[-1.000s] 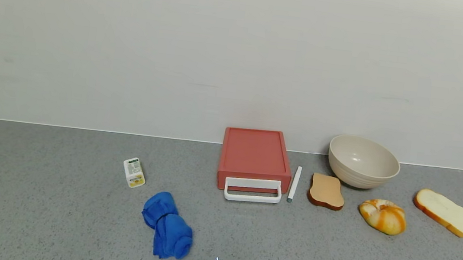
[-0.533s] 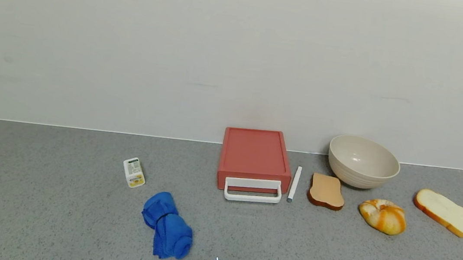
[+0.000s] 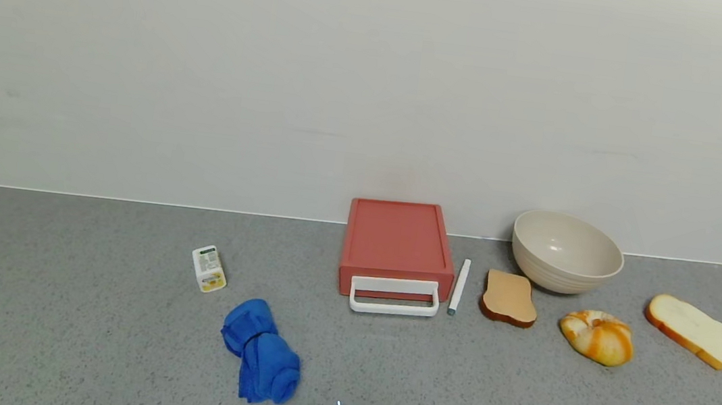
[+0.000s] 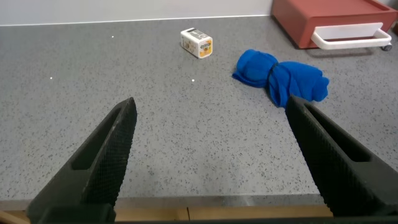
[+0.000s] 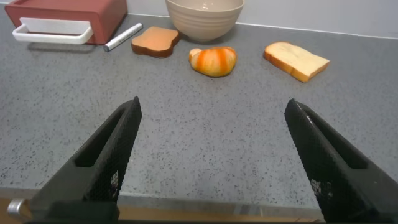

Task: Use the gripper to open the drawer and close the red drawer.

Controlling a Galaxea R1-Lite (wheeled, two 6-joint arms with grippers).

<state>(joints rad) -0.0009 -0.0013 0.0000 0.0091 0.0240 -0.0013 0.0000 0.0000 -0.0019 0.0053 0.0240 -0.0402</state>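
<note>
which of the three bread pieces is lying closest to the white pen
The brown toast slice, lying just right of the white pen and in front of the bowl. The orange swirled bun and white bread slice sit farther right.

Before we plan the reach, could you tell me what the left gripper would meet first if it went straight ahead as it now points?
Probably the wall behind the table; the blue cloth lies nearest ahead of the open left gripper, slightly off-centre, but its depth is uncertain.
</note>
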